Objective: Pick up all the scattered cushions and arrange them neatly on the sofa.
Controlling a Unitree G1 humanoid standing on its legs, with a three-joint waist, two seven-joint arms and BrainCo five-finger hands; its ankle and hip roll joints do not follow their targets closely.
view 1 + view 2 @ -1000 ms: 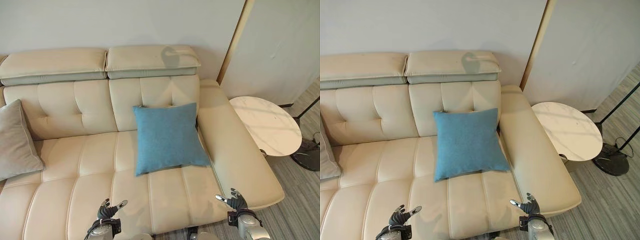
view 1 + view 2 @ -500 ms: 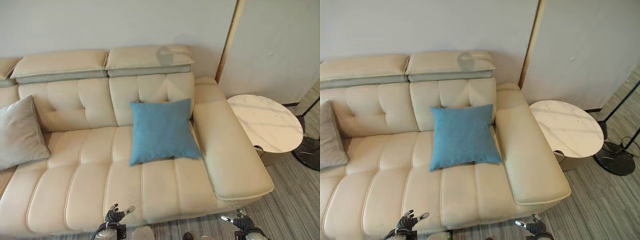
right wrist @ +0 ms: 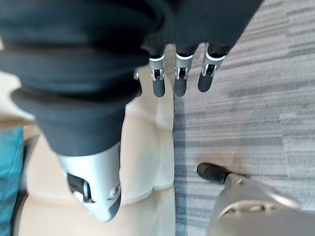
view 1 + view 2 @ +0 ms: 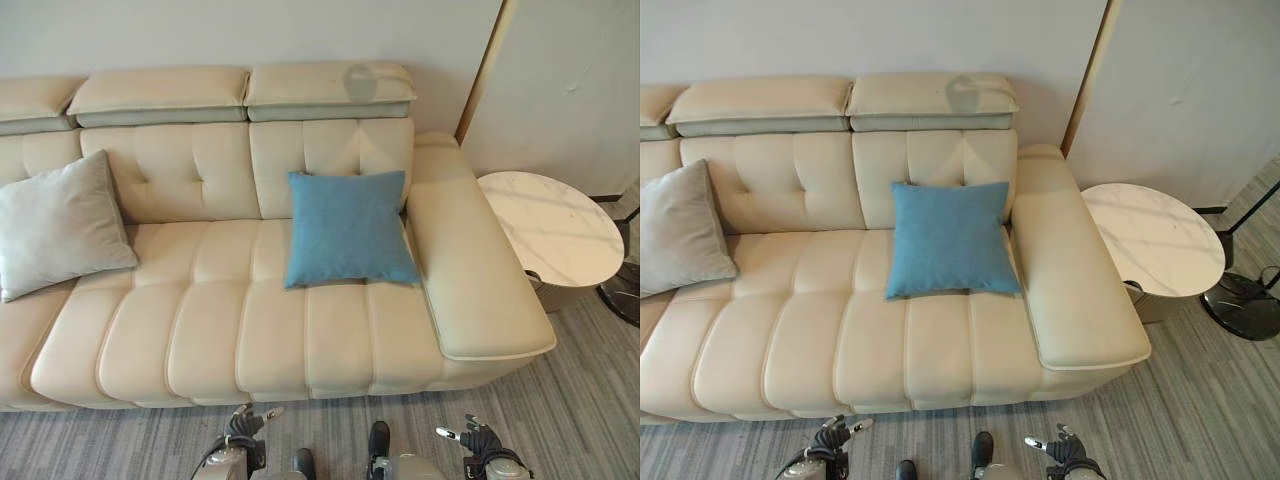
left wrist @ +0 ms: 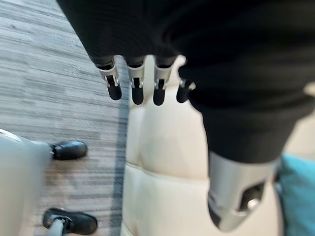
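Left hand [image 4: 243, 424] and right hand [image 4: 478, 439] low at bottom edge, fingers loosely spread, both empty. Blue cushion [image 4: 347, 228] mid-frame on sofa [image 4: 300, 340]; grey cushion [image 4: 60, 224] at left.

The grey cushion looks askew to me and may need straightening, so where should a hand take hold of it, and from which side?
Probably its upper corner, taken from the front. The grey cushion leans tilted against the sofa backrest, so that corner is free, while its lower edge is pressed into the seat. The left hand is the nearer one; both it and the right hand are open and empty.
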